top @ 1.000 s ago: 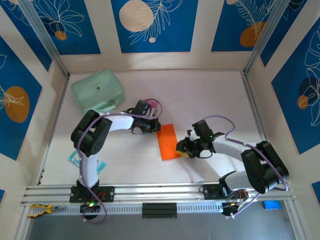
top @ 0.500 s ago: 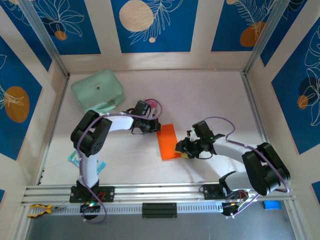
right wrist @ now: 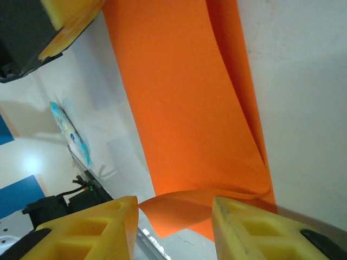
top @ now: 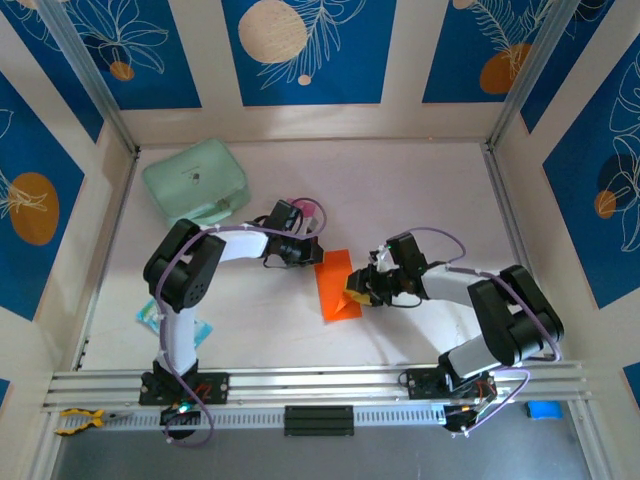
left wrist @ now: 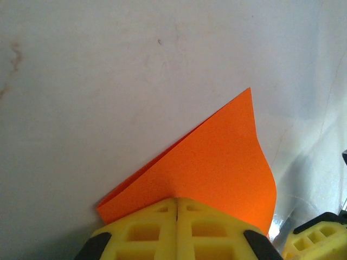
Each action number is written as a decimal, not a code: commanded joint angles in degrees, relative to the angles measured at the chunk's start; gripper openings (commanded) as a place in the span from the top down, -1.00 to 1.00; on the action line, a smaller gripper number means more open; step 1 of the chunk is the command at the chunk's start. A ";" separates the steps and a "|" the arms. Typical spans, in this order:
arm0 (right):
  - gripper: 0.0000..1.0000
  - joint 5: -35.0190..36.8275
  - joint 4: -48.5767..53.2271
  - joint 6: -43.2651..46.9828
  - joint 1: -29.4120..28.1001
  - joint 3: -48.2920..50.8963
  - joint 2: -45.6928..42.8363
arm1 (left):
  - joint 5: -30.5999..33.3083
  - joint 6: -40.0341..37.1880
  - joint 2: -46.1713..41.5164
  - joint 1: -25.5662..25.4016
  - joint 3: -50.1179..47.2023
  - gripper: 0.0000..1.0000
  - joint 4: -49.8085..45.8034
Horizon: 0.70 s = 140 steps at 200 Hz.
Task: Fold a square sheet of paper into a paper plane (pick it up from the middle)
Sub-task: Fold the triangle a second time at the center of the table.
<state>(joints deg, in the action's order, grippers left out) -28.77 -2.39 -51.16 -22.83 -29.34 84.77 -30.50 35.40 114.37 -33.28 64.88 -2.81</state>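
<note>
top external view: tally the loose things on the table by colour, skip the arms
orange: 1, sheet of paper
mint green: 1, case
pink: 1, small block
light blue: 1, packet
total: 4

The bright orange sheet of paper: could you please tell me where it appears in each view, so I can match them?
Top external: the bright orange sheet of paper lies mid-table, between both grippers.
Left wrist: lower centre, a corner pinched in the shut left gripper.
Right wrist: across the middle, near edge curling up inside the open right gripper.
Shared landmark: the yellow left gripper, top-left in the right wrist view.
</note>
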 commanded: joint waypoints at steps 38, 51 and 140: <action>0.17 -2.10 2.39 0.86 0.31 0.44 -1.25 | 0.04 -2.17 1.85 -0.02 1.30 0.94 -4.92; 0.16 -1.98 2.08 0.04 0.29 1.61 -1.85 | 0.08 -1.95 1.98 0.00 1.30 0.93 -4.72; 0.02 -0.50 3.51 -3.04 -0.35 3.24 -3.52 | 0.26 -1.84 1.82 -0.02 1.23 0.94 -4.82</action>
<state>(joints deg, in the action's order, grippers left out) -29.34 -0.58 -52.88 -22.68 -27.20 82.21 -30.65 34.50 114.61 -33.28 65.73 -4.32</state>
